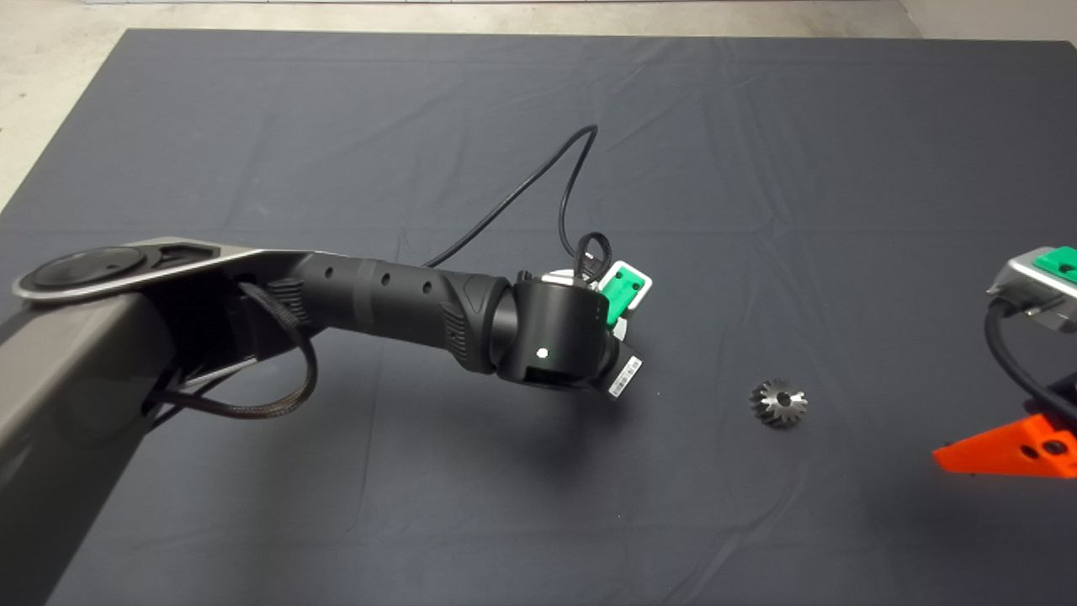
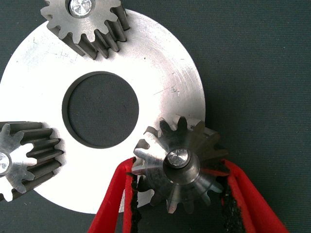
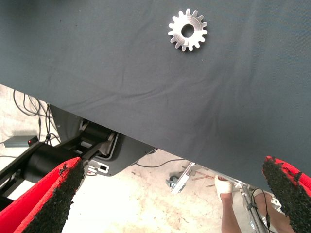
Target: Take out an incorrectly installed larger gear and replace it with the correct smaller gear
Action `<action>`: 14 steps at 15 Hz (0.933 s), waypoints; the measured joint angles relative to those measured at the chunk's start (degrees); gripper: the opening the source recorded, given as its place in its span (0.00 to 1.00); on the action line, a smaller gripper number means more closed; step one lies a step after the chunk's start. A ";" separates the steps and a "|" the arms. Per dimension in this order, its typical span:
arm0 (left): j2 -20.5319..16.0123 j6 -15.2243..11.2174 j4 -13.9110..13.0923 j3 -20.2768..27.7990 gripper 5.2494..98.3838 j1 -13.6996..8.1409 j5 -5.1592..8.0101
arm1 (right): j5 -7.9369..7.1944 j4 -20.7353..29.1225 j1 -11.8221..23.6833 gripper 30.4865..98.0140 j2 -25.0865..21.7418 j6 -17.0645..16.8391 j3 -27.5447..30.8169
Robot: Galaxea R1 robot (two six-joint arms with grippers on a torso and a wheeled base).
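Note:
The larger gear (image 2: 192, 187), dark steel with a tapered body, sits on a pin on the round silver plate (image 2: 165, 73) in the left wrist view. My left gripper (image 2: 181, 166) is closed on it, with a red finger (image 2: 114, 199) against its teeth on each side. In the head view the left wrist (image 1: 555, 337) hides the plate and this gear at mid-mat. The smaller gear (image 1: 778, 402), a bright spur gear, lies loose on the mat to the right and also shows in the right wrist view (image 3: 188, 30). My right gripper (image 1: 1022, 446) waits open at the right edge.
Two other small gears (image 2: 87, 22) (image 2: 24, 158) sit on pins on the plate, which has a round centre hole. A black cable (image 1: 538, 181) loops over the mat behind the left wrist. Beyond the mat edge, a person's leg (image 3: 228, 204) shows on the floor.

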 measured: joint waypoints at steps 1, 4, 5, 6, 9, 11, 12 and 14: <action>-0.17 0.01 0.00 0.00 0.29 0.02 -0.18 | -0.02 0.00 0.00 0.98 0.00 -0.01 0.00; -0.56 0.11 -0.09 0.00 0.29 0.00 -0.63 | -0.02 0.00 0.00 0.98 0.00 -0.01 0.00; -0.69 0.09 -0.16 -0.02 0.29 0.00 -0.60 | -0.02 0.00 0.00 0.98 0.00 -0.01 0.00; -0.87 0.11 -0.20 -0.01 0.29 0.00 -0.67 | -0.02 0.00 0.00 0.98 0.01 -0.01 0.00; -1.55 0.09 -0.35 -0.02 0.29 0.00 -0.66 | 0.00 0.00 0.00 0.98 0.02 -0.01 0.00; -2.00 0.09 -0.39 -0.02 0.29 0.00 -0.62 | -0.02 -0.01 0.00 0.98 0.00 -0.01 0.00; -2.00 0.07 -0.39 -0.02 0.29 0.00 -0.55 | 0.00 0.00 0.00 0.98 0.02 -0.01 0.00; -2.00 0.04 -0.39 -0.02 0.29 0.00 -0.52 | -0.02 0.00 0.00 0.98 0.00 -0.01 0.00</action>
